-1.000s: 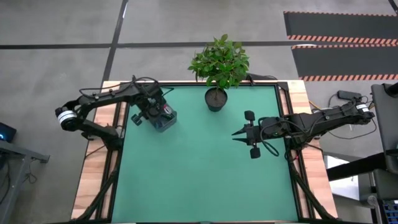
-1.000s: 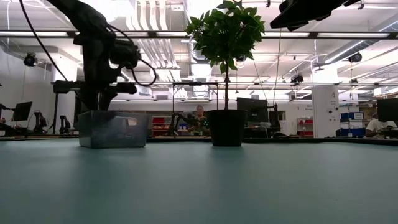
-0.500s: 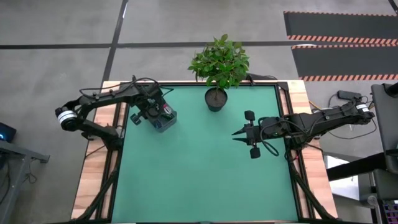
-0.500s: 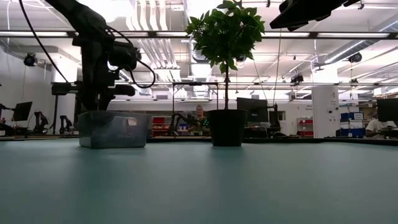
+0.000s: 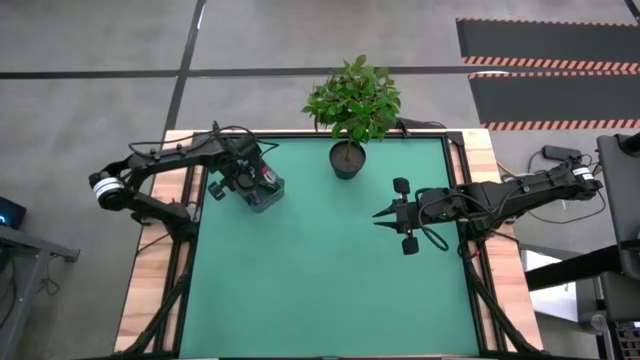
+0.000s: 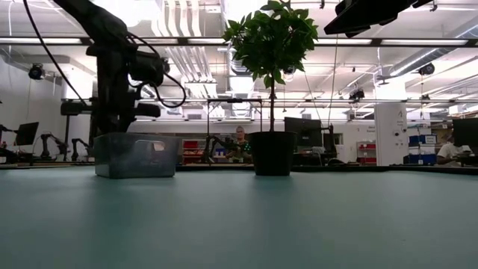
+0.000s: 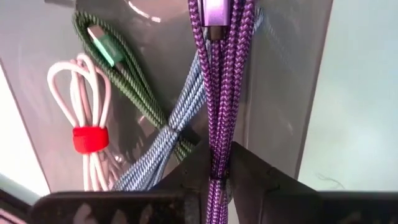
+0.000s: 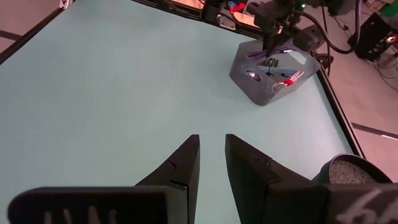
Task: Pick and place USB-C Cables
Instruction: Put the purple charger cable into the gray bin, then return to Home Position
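Note:
A grey basket [image 5: 263, 190] stands at the table's far left. My left gripper [image 7: 216, 167] points down into it and is shut on a purple USB-C cable [image 7: 219, 74]. Under it in the basket lie a green cable [image 7: 118, 62], a white cable with a red tie [image 7: 87, 127] and a blue-grey braided cable [image 7: 168, 143]. My right gripper [image 8: 211, 140] hovers above the table's right half. Its fingers stand slightly apart with nothing between them. My left gripper pinches the purple cable's bundled strands [image 7: 216, 155] between its two fingers. It comes from above, pointing down. The bundle runs on below the fingertips into the basket, its connector end [image 7: 214, 15] farthest from the fingers. I cannot tell whether that end rests on the basket's floor.
A potted plant [image 5: 350, 110] stands at the far edge, right of the basket [image 6: 136, 155]. The green mat [image 5: 320, 280] stretches bare between the two arms and toward the near edge.
My left gripper has stayed over the basket and tipped slightly more upright, still shut on the purple cable.

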`<act>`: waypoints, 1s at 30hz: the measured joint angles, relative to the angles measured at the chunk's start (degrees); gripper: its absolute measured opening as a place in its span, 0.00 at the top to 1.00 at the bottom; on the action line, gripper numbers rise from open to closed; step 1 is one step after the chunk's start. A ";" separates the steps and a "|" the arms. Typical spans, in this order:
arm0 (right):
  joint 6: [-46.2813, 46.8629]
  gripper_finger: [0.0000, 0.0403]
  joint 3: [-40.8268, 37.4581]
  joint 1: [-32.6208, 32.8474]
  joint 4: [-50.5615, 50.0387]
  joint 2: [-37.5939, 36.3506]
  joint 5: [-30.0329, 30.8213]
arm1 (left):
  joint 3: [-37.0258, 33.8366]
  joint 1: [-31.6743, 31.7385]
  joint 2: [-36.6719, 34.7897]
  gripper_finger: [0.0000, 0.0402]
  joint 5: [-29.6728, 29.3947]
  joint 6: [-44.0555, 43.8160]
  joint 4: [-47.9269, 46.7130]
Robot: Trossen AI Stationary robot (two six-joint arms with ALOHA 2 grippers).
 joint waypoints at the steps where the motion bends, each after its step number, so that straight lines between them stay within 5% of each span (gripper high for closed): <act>1: -0.02 0.83 0.00 0.00 0.00 0.00 0.00 | -0.06 0.02 0.00 0.91 -0.67 0.00 0.08; 11: 0.01 0.83 0.00 0.00 0.00 0.00 0.00 | -0.59 0.02 0.00 0.79 -0.97 -0.02 0.20; 30: -0.88 0.83 0.00 0.00 0.04 0.00 -0.02 | 2.24 -3.41 -8.08 0.78 -5.18 -3.65 0.27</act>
